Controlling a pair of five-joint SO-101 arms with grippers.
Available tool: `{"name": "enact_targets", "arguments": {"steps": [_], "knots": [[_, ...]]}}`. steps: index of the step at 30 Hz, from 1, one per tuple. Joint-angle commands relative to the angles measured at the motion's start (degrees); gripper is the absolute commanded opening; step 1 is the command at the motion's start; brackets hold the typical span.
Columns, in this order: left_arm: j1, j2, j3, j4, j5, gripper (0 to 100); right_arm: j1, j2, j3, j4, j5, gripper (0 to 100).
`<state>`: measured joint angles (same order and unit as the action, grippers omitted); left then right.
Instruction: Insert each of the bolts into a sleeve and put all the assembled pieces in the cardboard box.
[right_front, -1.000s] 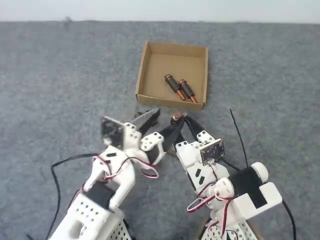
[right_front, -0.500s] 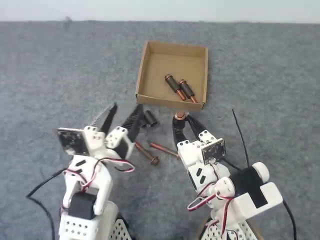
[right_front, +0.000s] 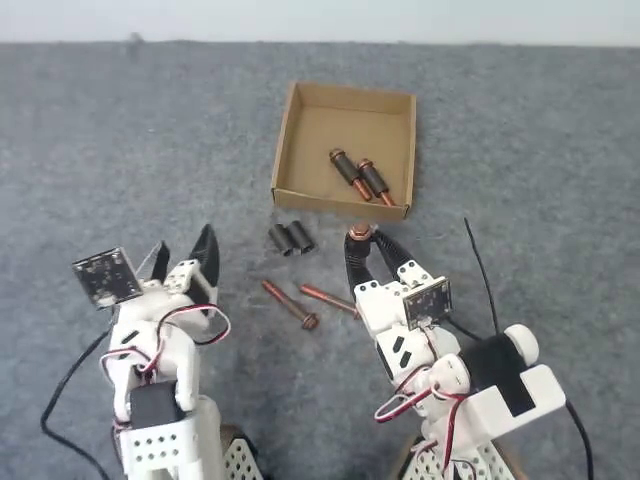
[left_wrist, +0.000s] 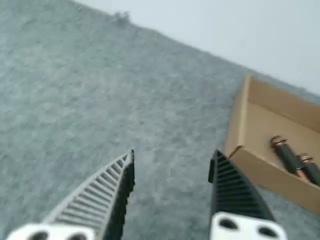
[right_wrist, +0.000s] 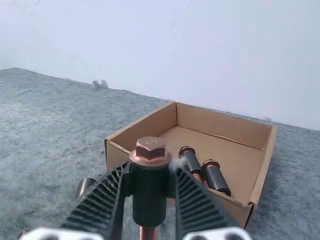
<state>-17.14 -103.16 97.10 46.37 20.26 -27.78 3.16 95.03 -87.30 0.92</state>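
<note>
My right gripper (right_front: 361, 243) (right_wrist: 150, 175) is shut on an upright assembled piece: a copper bolt (right_wrist: 150, 151) standing in a dark sleeve, just in front of the cardboard box (right_front: 340, 203) (right_wrist: 150, 125). Two assembled pieces (right_front: 358, 176) (right_wrist: 202, 172) lie inside the box. On the carpet, two dark sleeves (right_front: 290, 238) rest side by side, and two loose bolts (right_front: 290, 303) (right_front: 328, 298) lie nearer the arms. My left gripper (right_front: 183, 252) (left_wrist: 172, 157) hangs open and holds nothing, well to the left of the sleeves. The box (left_wrist: 270, 175) shows beyond it.
Grey carpet covers the table, with open room left of and behind the box. A black cable (right_front: 480, 275) runs along the right arm's side. A pale wall rises behind the carpet's far edge.
The left arm has swung back to the left and toward the front, away from the right gripper, uncovering the sleeves and loose bolts. The right gripper keeps its hold and place.
</note>
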Motion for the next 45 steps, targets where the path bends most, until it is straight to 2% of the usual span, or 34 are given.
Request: {"name": "enact_targets", "arguments": {"steps": [1, 6, 8, 12, 16, 20, 26, 34, 41, 45], "knots": [[-2.37, -1.05, -0.57, 3.69, 0.26, 23, 1.01, -0.22, 0.53, -1.54, 1.14, 0.6], [-3.52, -1.05, -0.57, 7.74, -3.69, 22, 2.77, -0.57, 0.53, -1.54, 1.14, 0.6], [-3.52, -1.05, -0.57, 8.44, -5.27, 17, 2.86, -0.57, 0.53, -1.71, 1.14, 0.6], [-3.43, -1.05, -0.57, 8.26, -8.00, 1, 2.95, -0.48, 0.53, -1.63, 1.14, 0.6], [-3.43, -1.05, -0.57, 8.70, -9.41, 1, 6.73, -0.75, 0.53, -2.15, 1.14, 0.6], [-3.34, -1.05, -0.57, 13.19, -9.76, 1, 13.05, -0.75, -0.62, -4.97, 0.79, 0.6], [-3.52, -1.05, -0.57, 13.80, -15.21, 1, 18.07, -0.75, -6.95, -2.77, 1.05, 0.6], [-5.19, -1.05, -0.57, 13.89, -15.30, 1, 17.89, -0.75, -15.38, 7.69, 1.14, 0.6], [-12.31, -1.05, -0.57, 13.89, -15.47, 1, 17.98, -0.84, -26.37, 26.07, 0.97, 0.6], [-12.66, -1.05, -0.57, 14.33, -15.47, 1, 17.80, -0.84, -32.18, 33.71, 0.88, 0.6]]}}
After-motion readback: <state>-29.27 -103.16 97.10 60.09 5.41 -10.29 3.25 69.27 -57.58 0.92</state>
